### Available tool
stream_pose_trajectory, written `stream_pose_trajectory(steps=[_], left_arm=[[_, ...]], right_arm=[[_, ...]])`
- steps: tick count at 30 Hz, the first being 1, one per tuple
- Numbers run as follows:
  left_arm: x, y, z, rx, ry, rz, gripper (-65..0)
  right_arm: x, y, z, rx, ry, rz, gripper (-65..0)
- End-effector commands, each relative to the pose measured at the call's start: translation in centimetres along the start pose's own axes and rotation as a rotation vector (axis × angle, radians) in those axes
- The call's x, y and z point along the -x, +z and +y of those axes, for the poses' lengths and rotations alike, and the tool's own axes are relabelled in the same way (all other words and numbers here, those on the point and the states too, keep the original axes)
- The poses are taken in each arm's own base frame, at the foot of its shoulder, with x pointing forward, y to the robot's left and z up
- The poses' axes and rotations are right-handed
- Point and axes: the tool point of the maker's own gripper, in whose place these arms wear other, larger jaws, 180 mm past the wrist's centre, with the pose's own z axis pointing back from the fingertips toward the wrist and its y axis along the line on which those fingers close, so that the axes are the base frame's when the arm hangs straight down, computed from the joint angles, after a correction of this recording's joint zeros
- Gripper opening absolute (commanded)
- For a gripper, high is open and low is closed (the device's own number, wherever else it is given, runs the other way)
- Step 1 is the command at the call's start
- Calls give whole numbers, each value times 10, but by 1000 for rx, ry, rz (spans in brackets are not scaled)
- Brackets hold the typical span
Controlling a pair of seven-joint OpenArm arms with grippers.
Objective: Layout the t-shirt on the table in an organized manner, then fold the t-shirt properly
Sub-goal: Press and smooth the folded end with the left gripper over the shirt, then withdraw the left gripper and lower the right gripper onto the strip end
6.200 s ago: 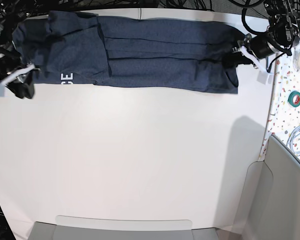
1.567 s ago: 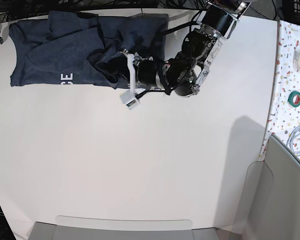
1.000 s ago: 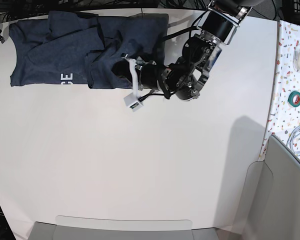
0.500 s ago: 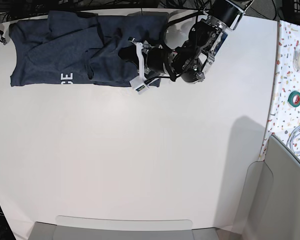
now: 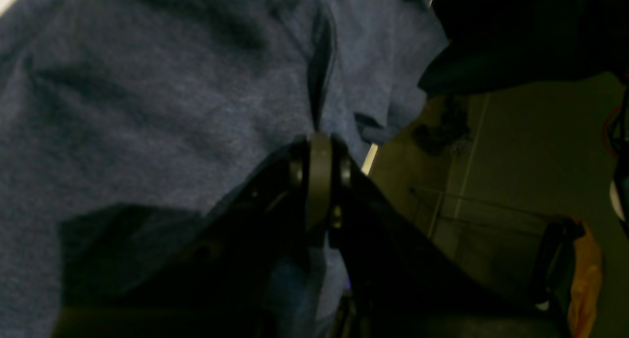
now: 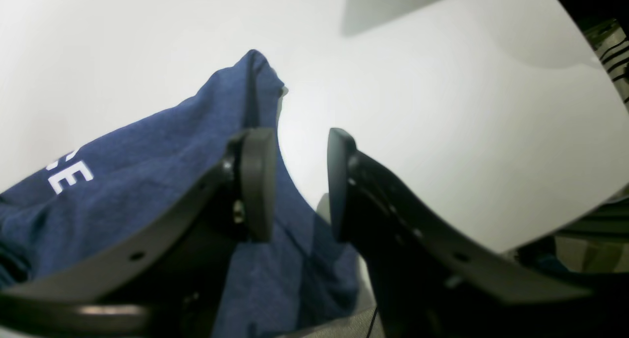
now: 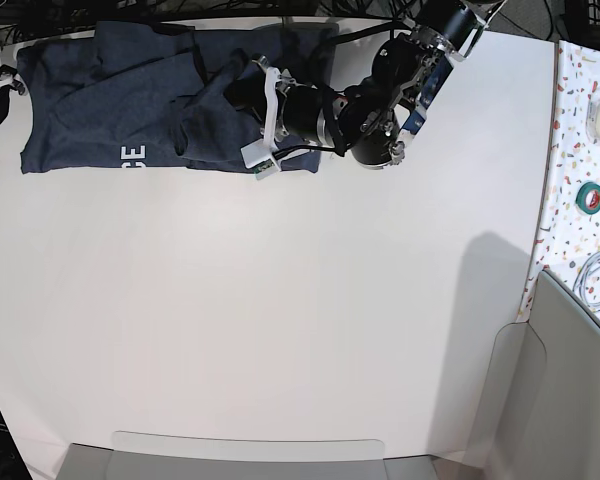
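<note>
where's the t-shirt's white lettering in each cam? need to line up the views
Base: white lettering at upper left, on the lower edge of the t-shirt, far from the left gripper.
Right wrist: lettering at the left edge, left of the open right gripper.
Left wrist: not in view; only cloth and the shut left gripper pinching a fold.
Shared landmark: the navy t-shirt cloth itself, seen in all three.

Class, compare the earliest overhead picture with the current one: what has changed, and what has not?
The left gripper, shut on the t-shirt, dragged its hem end leftward over the shirt, folding it. The right gripper withdrew to the edge, open. The lettered end stayed on the table.
</note>
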Motion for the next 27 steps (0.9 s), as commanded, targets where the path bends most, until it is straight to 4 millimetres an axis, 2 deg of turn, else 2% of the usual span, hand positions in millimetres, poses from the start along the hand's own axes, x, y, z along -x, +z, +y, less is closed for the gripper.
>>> stream_pose_trajectory(steps=[1,7,10,13,15,17,27], left_arm=[[-9,4,-4,9,-26,-18,-649],[-5,22,21,-66,-38,-1,-649],[-3,26,26,-81,-36,-8,-649],[-5,27,29,-87,-34,-27,-649],[-5,28,29,-91,-35,-26,-649],[-5,27,30,-91,-34,-26,-649],[-5,27,30,-93,-33,-26,-649]], right_arm=[[-14,4,-1,0,28,-44,-466],[-20,4,-3,-5,68,-28,-459],[-8,-2,-5,-40,141,67,-391],[8,-14,-18,-49,97,167,-299],[20,-18,-27,-50,67,219,-262],[24,-20,-30,-64,44,228,-247],[36,-50,6,-379,-124,267,-247]])
